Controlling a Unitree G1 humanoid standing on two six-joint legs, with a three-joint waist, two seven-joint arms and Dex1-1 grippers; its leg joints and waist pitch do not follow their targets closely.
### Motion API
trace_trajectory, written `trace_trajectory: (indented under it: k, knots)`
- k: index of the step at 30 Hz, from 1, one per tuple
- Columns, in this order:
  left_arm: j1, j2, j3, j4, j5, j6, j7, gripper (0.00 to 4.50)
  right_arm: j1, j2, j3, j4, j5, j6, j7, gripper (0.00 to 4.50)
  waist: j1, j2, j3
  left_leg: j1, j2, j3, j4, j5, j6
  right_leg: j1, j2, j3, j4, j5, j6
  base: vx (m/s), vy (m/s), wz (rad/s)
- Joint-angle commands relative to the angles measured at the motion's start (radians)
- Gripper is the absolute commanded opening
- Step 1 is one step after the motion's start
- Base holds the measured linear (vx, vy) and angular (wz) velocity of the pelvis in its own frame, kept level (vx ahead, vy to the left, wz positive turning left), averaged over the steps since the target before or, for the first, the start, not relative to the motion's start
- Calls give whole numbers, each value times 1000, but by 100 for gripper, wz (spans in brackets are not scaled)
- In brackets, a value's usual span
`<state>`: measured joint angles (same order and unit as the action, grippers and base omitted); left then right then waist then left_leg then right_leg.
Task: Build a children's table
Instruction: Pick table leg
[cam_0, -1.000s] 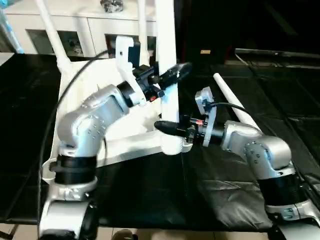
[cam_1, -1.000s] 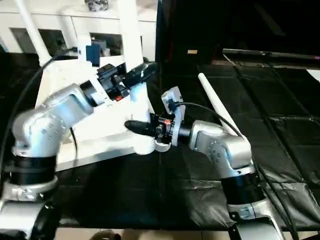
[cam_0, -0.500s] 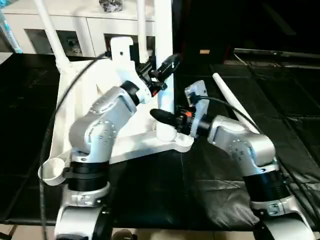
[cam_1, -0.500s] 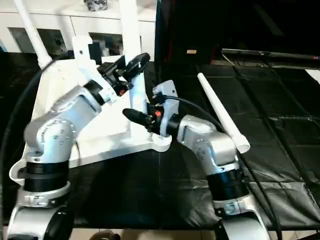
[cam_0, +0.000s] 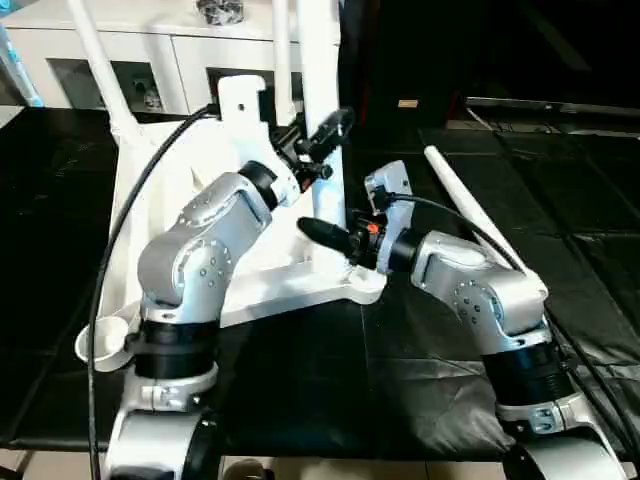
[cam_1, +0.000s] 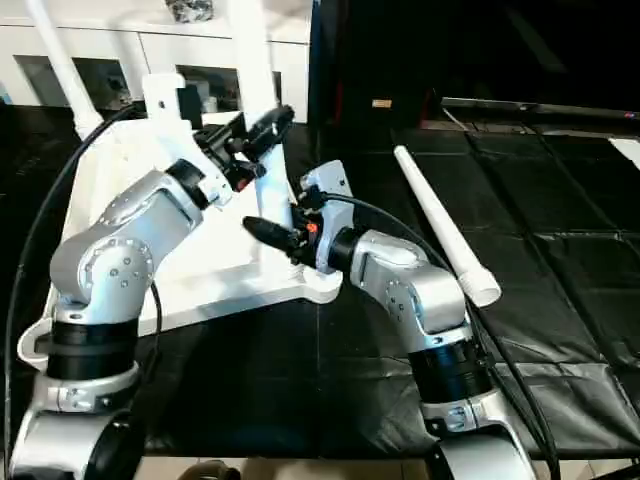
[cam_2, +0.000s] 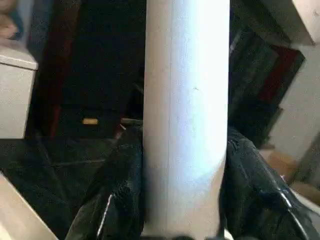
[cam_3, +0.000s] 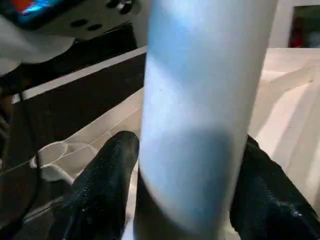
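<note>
With both the left gripper (cam_0: 322, 140) and right gripper (cam_0: 325, 232) pinching the upright leg (cam_0: 322, 80), uneven pushing could jam it crooked in its corner socket (cam_0: 362, 284).

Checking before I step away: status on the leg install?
Left gripper shut on upright leg, high. Right gripper straddles it low, near the corner socket. Spare leg lies on the mat. Nothing obstructing.

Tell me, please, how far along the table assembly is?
Done: two far legs stand in the upturned top. In hand: a third leg stands at the near right corner, left gripper high on it and right gripper low, fingers on either side. Left: the fourth leg lies on the black mat; the near left socket is empty.
</note>
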<state>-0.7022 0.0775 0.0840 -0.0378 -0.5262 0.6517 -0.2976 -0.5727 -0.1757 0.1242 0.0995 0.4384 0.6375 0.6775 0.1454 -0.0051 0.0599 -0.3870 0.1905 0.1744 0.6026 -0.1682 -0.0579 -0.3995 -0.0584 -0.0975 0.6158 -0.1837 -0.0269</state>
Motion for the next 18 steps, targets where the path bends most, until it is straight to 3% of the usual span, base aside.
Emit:
trace_trajectory:
  k: [1,7,18]
  knots:
    - [-32,22,-12,8,-2,8,-40,180,-16,-40,-16,-38,44,47,70,295,0,-3,-79,20,43,-19,-64,-133,-5,58,-90,62,-71,-173,-101,0,0,0]
    - [-59,67,-19,34,-17,29,-107,180,-42,-130,-34,-8,66,122,147,349,4,-6,-80,15,40,-17,-60,-108,5,61,-92,62,-71,-175,-101,0,0,0]
    - [-66,84,-38,-12,-105,103,-222,180,-75,-130,-70,20,158,222,202,352,6,-11,-81,16,43,-16,-58,-99,13,60,-94,60,-67,-173,-137,0,0,0]
